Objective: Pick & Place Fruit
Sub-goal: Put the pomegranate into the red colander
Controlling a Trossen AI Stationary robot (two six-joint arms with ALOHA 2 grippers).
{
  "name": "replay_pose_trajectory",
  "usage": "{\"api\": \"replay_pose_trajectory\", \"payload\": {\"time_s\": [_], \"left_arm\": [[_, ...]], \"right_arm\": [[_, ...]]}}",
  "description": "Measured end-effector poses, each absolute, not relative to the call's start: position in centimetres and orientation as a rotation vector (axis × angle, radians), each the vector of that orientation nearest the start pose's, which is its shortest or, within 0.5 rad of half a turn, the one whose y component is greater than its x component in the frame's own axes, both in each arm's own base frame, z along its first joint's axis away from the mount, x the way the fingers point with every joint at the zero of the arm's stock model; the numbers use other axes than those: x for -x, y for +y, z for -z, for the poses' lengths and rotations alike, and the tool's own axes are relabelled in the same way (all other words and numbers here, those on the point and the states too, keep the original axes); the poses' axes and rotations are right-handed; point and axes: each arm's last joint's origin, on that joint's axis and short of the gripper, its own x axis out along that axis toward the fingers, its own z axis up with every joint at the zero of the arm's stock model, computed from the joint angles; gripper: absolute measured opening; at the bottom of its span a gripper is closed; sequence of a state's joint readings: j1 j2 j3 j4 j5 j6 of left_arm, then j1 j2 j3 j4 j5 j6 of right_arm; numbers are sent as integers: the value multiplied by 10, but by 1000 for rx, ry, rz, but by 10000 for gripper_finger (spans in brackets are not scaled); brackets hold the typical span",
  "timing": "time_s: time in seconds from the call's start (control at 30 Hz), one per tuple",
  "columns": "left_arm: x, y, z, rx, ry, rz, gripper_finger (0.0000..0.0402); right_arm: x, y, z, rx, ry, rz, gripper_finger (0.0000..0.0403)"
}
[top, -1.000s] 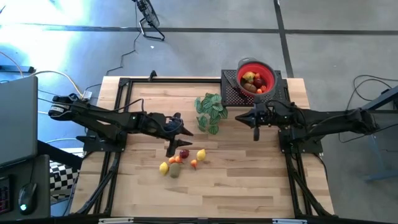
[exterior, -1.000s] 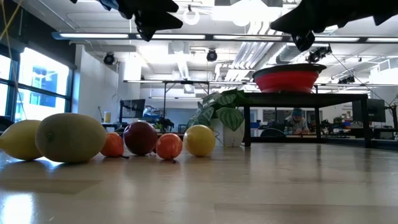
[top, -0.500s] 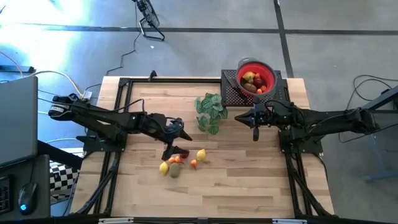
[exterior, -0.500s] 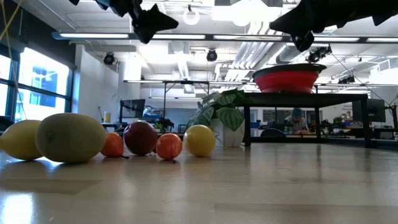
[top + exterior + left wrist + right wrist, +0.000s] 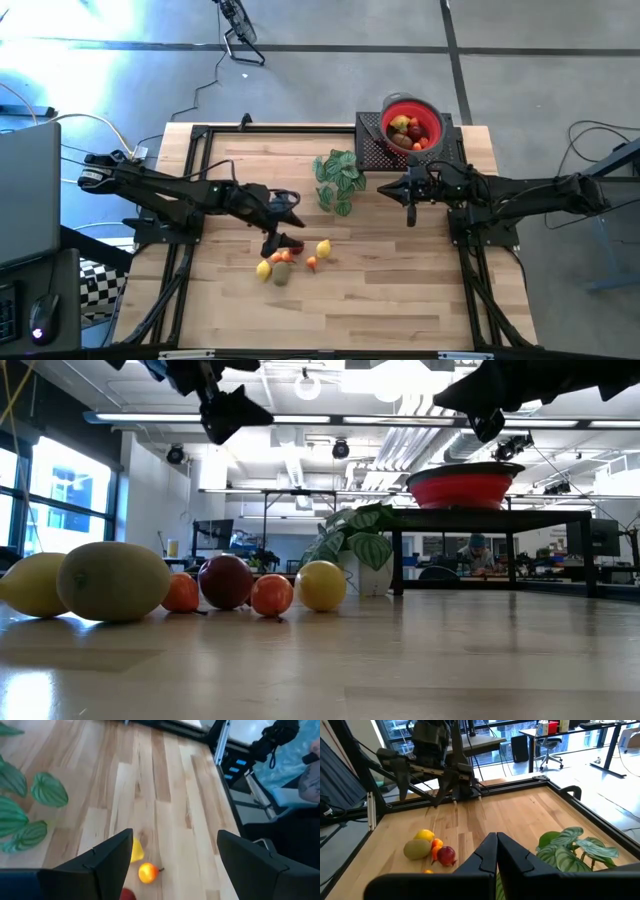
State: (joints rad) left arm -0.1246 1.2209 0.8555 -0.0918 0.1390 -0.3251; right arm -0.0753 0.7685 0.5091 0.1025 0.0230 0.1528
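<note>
Several small toy fruits (image 5: pixel 290 260) lie loose in a cluster on the wooden table, among them a yellow lemon (image 5: pixel 323 249), a red piece (image 5: pixel 226 580), an orange piece (image 5: pixel 147 872) and a brown-green piece (image 5: pixel 113 580). My left gripper (image 5: pixel 280 232) hangs open above the cluster's far side, tipped down toward it; in its wrist view the fingers (image 5: pixel 100 865) frame the lemon (image 5: pixel 136 851) and the orange piece. More fruit lies in the red bowl (image 5: pixel 412 125) at the far right. My right gripper (image 5: pixel 408 195) waits shut, raised, near the bowl.
A green leafy plant (image 5: pixel 338 180) stands between the two grippers, just beyond the fruit cluster. The red bowl (image 5: pixel 468 485) sits on a raised black stand (image 5: pixel 490 515). Bare wood stretches along the near side of the table (image 5: pixel 400 300).
My left gripper has rolled about its own line and tipped a little further down toward the fruit cluster, staying in place above it. The fruit and my right gripper have kept still.
</note>
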Motion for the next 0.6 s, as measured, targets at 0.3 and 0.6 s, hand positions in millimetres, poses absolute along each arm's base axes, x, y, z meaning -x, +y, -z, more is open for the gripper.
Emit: {"api": "replay_pose_trajectory", "payload": {"time_s": [0.3, 0.6], "left_arm": [[-261, -38, -269, 422, 593, 138, 285], [-270, -44, -255, 404, 638, 84, 285]], "right_arm": [[-177, -14, -267, -156, 149, 110, 2], [-177, -14, -267, -134, 150, 109, 2]]}}
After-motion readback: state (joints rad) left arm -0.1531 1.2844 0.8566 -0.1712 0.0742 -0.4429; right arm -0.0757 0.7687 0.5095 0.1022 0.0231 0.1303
